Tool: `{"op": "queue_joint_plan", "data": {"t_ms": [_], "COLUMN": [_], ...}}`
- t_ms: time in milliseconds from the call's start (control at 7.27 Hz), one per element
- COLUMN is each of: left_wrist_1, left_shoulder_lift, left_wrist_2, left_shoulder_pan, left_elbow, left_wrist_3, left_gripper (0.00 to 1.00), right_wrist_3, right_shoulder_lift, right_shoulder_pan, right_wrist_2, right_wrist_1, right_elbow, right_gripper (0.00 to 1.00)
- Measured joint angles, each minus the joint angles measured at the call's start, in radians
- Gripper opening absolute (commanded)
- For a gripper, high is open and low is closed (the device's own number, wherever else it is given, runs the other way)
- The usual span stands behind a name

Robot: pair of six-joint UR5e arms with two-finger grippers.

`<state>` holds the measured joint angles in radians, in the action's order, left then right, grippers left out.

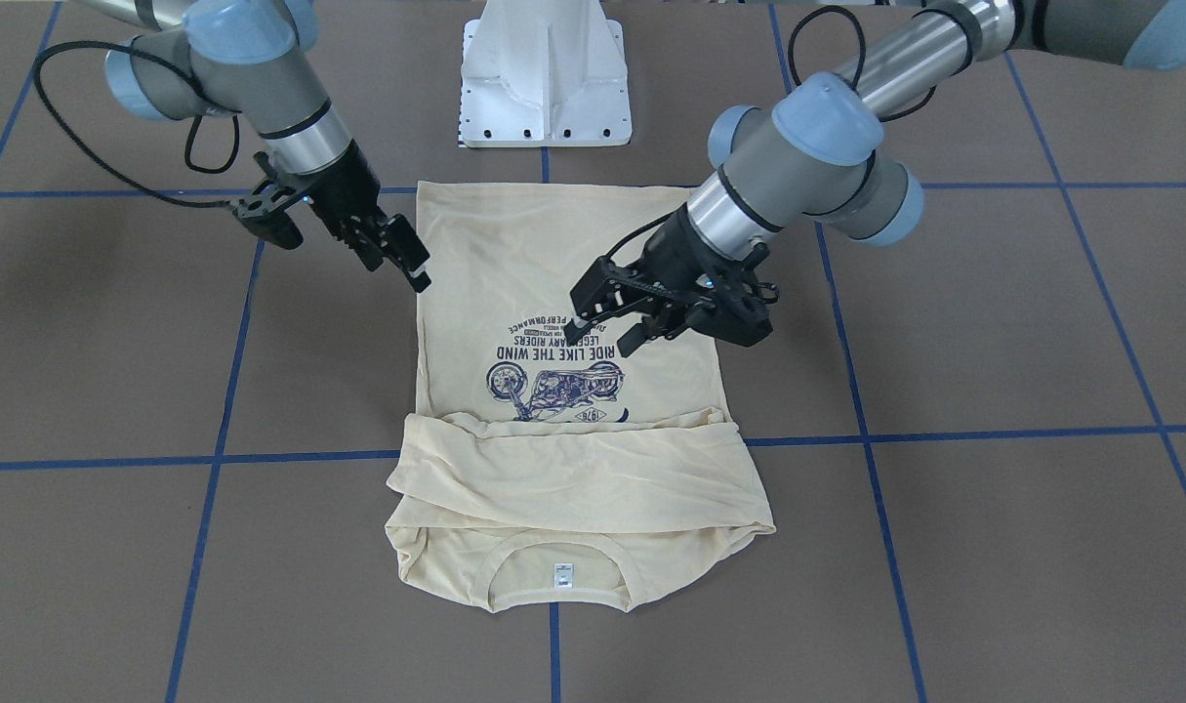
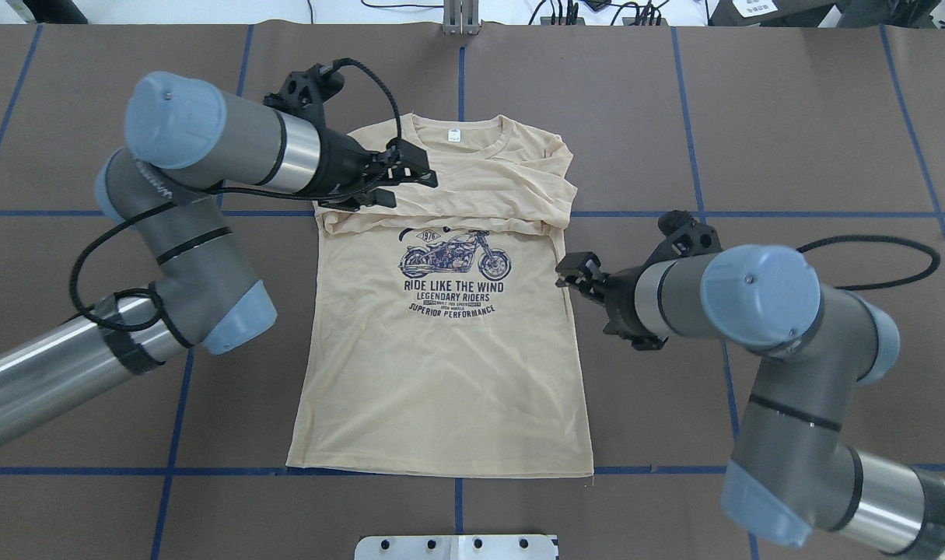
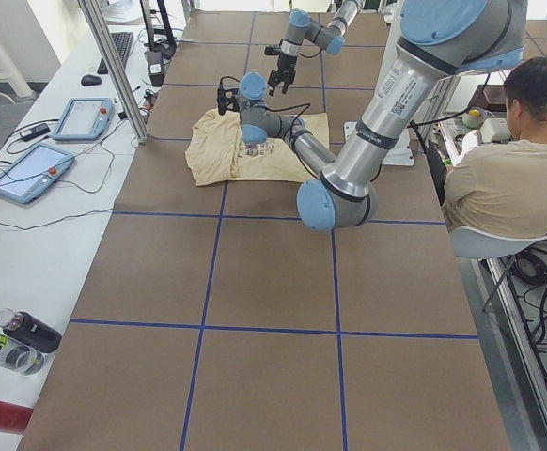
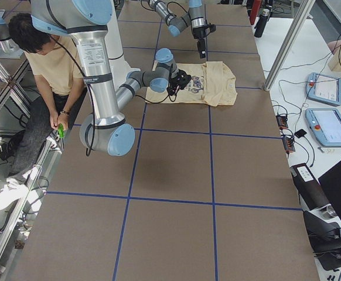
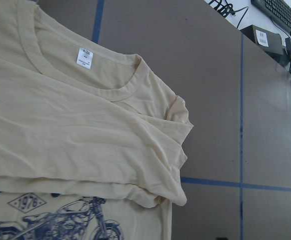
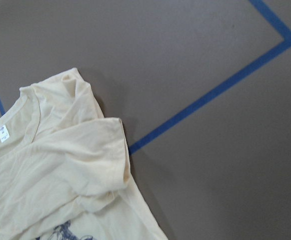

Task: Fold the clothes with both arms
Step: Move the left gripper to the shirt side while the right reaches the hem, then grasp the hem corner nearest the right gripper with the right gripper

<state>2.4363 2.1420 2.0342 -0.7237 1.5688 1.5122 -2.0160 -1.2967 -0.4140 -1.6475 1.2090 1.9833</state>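
The cream shirt (image 2: 441, 365) lies flat with its print up and both sleeves folded across the chest below the neckline label (image 2: 451, 134). My left gripper (image 2: 410, 177) hovers over the folded sleeves at the shirt's upper left, open and holding nothing; in the front-facing view the left gripper (image 1: 602, 335) hangs above the print. My right gripper (image 2: 572, 272) sits at the shirt's right edge, level with the print, open with no fabric between its fingers; the front-facing view shows the right gripper (image 1: 397, 264) beside that edge of the shirt (image 1: 514, 264). Both wrist views show the shirt and the taped table.
The white pedestal base (image 1: 546, 78) stands just behind the hem. Blue tape lines cross the brown table (image 2: 791, 117). A seated person (image 3: 518, 178) is beside the robot. Control tablets (image 3: 29, 169) and bottles (image 3: 15, 338) lie on a side bench.
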Motion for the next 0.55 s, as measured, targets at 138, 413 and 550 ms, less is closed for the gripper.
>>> {"op": "queue_joint_plan", "data": {"t_ms": [138,413,550], "left_wrist_1": [-0.001,-0.006,-0.006], "left_shoulder_lift": [-0.083,-0.169,-0.181], "left_wrist_2": [0.016,0.037,0.035], "left_shoulder_pan": [-0.012,-0.030,-0.035], "left_elbow": [0.072,0.133,0.140], "left_wrist_3": [-0.037,-0.062,-0.066], "left_gripper": [0.77,0.80,0.83], "right_wrist_3": [-0.041,-0.120,-0.155], "right_shoulder_lift": [-0.003,-0.011,-0.020], "right_shoulder_pan": [0.118,0.260,0.288], "right_wrist_2": [0.095,0.177,0.193], "right_wrist_1": [0.105,0.202,0.213], "right_elbow": [0.064,0.111,0.102], "right_gripper": [0.98,0.92,0.91]}}
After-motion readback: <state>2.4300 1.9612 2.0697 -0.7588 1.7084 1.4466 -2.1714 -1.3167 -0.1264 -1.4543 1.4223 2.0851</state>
